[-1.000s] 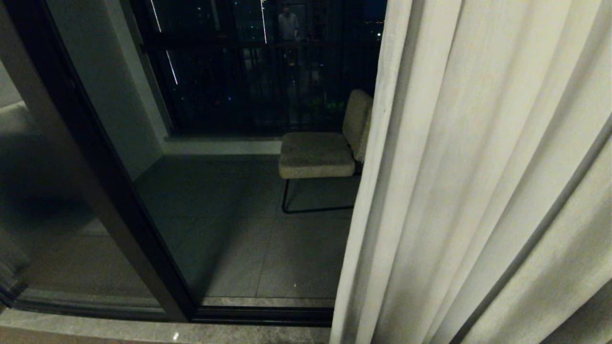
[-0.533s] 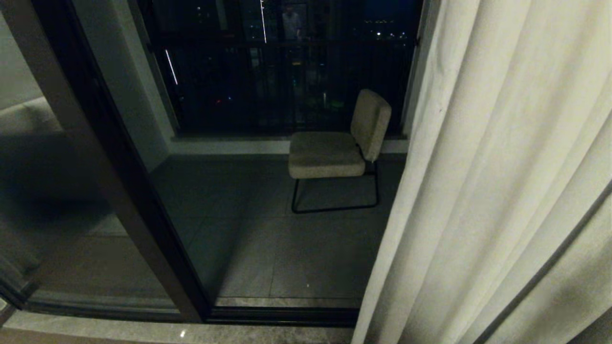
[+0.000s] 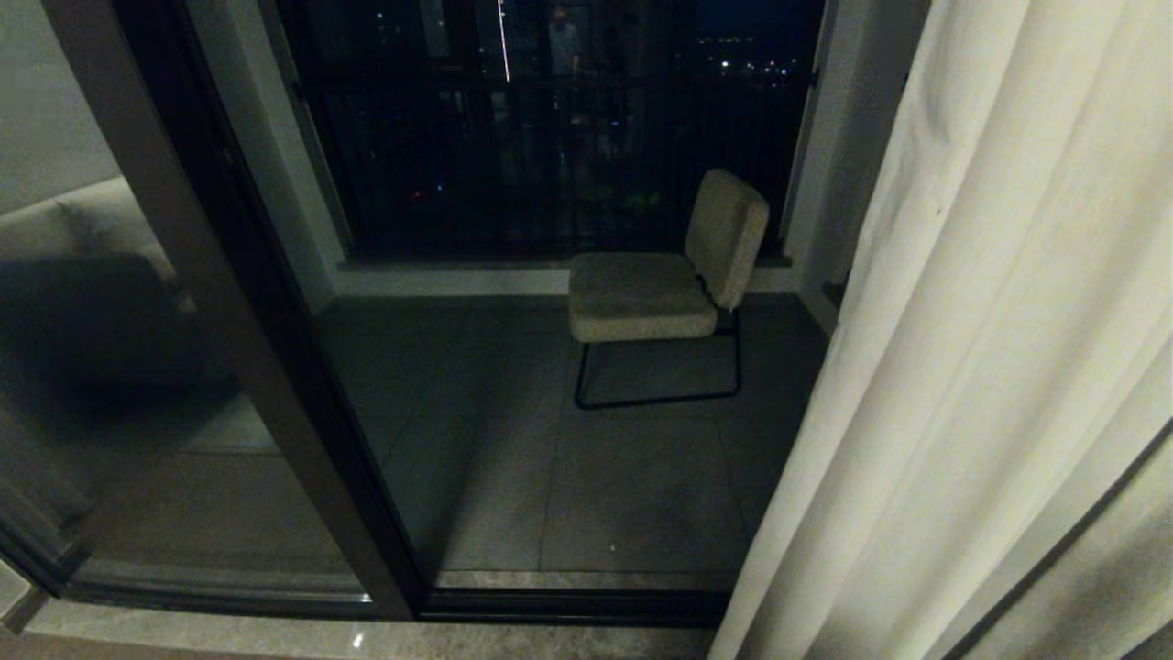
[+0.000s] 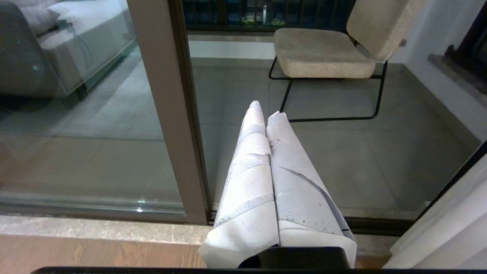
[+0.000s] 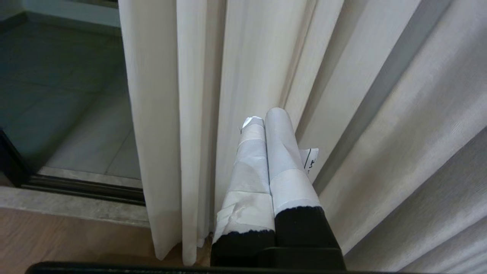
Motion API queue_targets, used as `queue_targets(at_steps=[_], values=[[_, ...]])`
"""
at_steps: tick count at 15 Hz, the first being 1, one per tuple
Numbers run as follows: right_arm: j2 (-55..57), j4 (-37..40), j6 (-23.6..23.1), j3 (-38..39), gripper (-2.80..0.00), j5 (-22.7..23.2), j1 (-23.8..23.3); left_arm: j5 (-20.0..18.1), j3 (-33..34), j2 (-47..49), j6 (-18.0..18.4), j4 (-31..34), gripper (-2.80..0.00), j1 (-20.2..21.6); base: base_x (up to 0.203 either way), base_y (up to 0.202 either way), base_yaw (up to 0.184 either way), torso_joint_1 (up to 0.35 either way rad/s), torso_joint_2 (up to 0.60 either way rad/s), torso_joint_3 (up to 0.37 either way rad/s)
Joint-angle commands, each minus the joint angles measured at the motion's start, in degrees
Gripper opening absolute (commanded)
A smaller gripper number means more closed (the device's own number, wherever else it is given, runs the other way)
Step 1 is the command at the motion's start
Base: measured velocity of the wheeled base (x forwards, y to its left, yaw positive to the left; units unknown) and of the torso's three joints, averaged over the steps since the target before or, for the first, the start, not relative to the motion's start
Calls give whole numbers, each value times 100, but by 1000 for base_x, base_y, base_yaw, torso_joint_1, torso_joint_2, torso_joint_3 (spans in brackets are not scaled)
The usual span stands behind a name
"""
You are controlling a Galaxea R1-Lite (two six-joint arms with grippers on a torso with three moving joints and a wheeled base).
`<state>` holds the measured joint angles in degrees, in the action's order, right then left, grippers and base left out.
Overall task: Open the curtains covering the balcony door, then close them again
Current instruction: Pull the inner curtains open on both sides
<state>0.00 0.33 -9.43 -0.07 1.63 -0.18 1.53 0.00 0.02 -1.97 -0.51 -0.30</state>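
Note:
The cream curtains [image 3: 990,367] hang in vertical folds at the right of the head view, drawn aside from the glass. The balcony door [image 3: 513,367] shows as dark glass with a brown-black upright frame [image 3: 266,348] left of centre. Neither arm appears in the head view. My left gripper [image 4: 266,108], its fingers wrapped in white tape, is shut and empty, pointing at the open doorway beside the door frame [image 4: 167,114]. My right gripper [image 5: 264,116], also taped, is shut on nothing, just in front of the curtains [image 5: 243,61], whose hem hangs near the wooden floor.
A beige cushioned chair [image 3: 655,293] on a thin black frame stands on the balcony tiles beyond the open doorway. A black railing [image 3: 550,137] closes the balcony's far side. A stone sill [image 4: 76,228] runs along the door track, with wooden floor [image 5: 57,239] in front.
The whole head view has shifted: the chair, frame and curtain edge all sit further right in the picture than a second ago, with more glass in sight. Both grippers stay shut.

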Motion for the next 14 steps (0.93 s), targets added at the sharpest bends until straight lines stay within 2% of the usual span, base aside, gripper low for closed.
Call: queue_targets(at_steps=[1, 7, 8, 12, 14], values=[[0, -15, -15, -1, -280, 66, -8, 5, 0, -2, -5, -2, -280, -5, 0, 0, 0, 0, 0, 0], [0, 0, -52, -72, -280, 115, -8, 5, 0, -2, -5, -2, -280, -5, 0, 0, 0, 0, 0, 0], [0, 38, -50, -211, 0, 203, -8, 5, 0, -2, -5, -1, -280, -5, 0, 0, 0, 0, 0, 0], [108, 498, -48, -1044, 0, 695, 17, 5, 0, -2, -5, -2, -280, -5, 0, 0, 0, 0, 0, 0], [627, 463, -48, -1387, 0, 978, 21, 5, 0, -2, -5, -2, -280, -5, 0, 0, 0, 0, 0, 0]])
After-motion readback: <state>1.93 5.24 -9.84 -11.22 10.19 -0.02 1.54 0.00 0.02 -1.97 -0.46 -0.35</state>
